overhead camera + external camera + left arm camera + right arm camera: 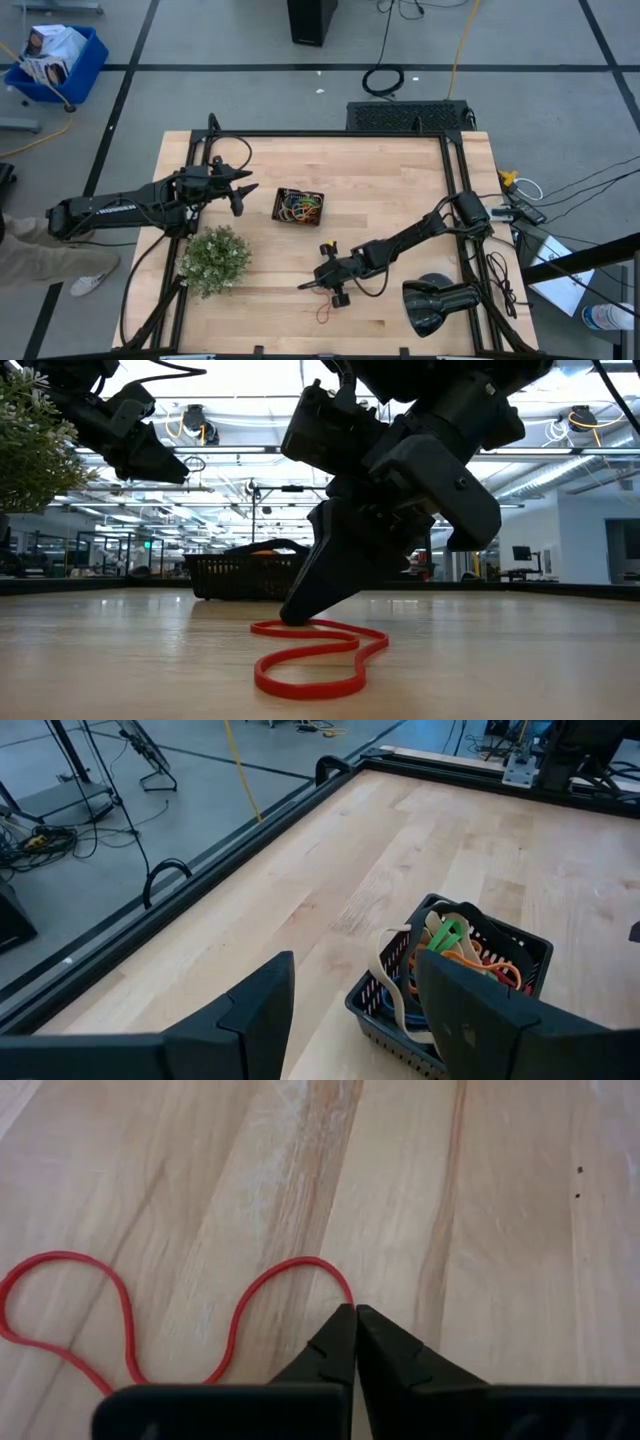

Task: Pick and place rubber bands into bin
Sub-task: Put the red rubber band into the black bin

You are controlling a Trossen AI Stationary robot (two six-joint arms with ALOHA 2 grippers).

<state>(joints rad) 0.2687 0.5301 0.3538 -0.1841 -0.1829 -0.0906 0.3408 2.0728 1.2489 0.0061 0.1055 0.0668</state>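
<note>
Fingers of the right gripper point(354, 1312) pinch shut on the red rubber band point(120, 1320) lying on the counter point(400, 190); light, floppy, it may slip out. Left gripper point(243, 192) hovers wide beside the bin point(300, 207).

Red rubber band point(120, 1315) lying flat on tabletop in a wavy loop; black mesh bin point(299, 207) holding mixed-colour rubber bands point(455, 952).

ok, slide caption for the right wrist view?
Right gripper shut on thin red rubber band lying on light wooden table.
</note>
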